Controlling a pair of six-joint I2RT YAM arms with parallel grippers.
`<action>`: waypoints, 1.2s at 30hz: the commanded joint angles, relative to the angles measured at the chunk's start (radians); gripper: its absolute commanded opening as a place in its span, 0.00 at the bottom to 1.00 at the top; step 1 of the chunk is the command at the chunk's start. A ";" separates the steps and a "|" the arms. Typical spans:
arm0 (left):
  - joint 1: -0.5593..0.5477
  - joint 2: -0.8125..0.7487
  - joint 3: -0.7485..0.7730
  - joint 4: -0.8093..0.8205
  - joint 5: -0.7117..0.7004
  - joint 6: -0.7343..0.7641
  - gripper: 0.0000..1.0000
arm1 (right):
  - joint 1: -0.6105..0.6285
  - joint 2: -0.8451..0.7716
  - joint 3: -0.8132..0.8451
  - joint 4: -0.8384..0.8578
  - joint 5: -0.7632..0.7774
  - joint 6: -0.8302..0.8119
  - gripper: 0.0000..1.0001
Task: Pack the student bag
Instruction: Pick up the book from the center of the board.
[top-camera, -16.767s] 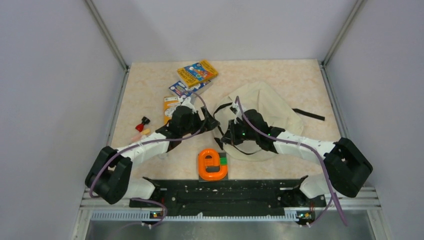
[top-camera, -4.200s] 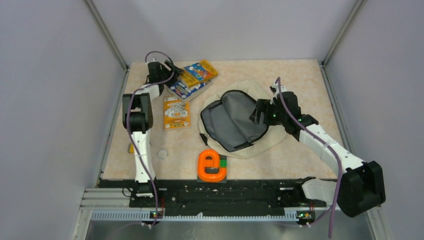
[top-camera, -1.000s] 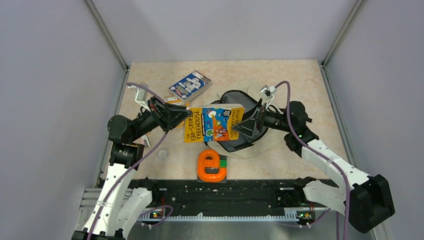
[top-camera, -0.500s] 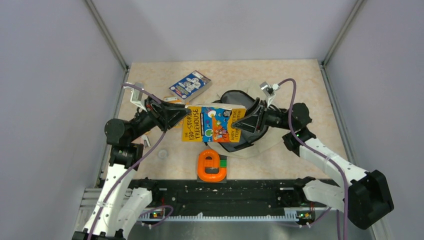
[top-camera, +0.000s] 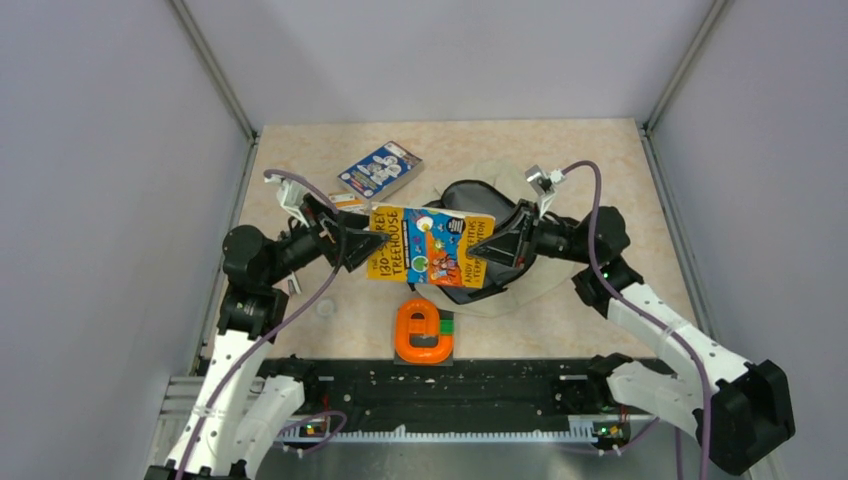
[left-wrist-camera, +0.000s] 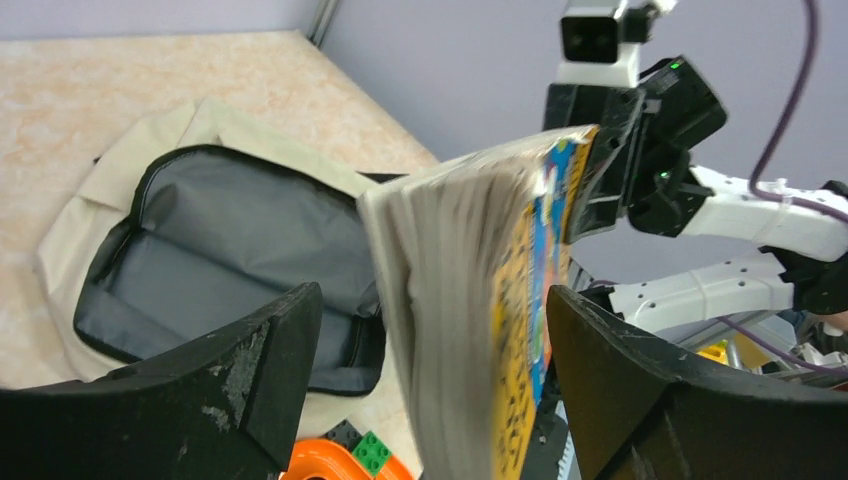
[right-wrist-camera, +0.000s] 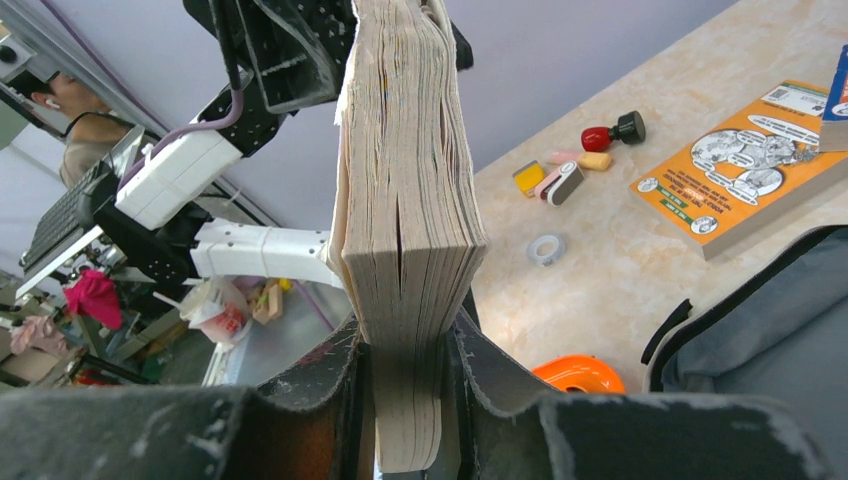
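The right end effector (top-camera: 480, 246) was clenched on one edge of the yellow book (top-camera: 428, 245), holding it in the air above the student bag (left-wrist-camera: 230, 240). The bag lay unzipped on the bench (top-camera: 600, 160), grey lining showing. The left end effector (top-camera: 370, 240) stood spread around the book's opposite edge, not gripping. Loading the book seemed the step in hand. Next it would need tipping down into the opening.

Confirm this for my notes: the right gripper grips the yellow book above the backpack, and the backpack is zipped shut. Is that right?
Not quite. The right gripper does grip the yellow book above the backpack, but the backpack is open, not zipped shut. The left wrist view shows its grey lining exposed.
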 joint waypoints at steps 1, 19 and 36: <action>-0.004 -0.027 0.028 -0.127 -0.031 0.116 0.88 | 0.007 -0.059 0.090 0.030 0.018 -0.033 0.00; -0.004 0.028 -0.029 0.001 0.255 -0.027 0.61 | 0.007 -0.043 0.132 -0.066 -0.034 -0.128 0.00; -0.057 0.078 -0.075 0.130 0.249 -0.110 0.07 | 0.007 0.020 0.151 -0.141 -0.001 -0.179 0.00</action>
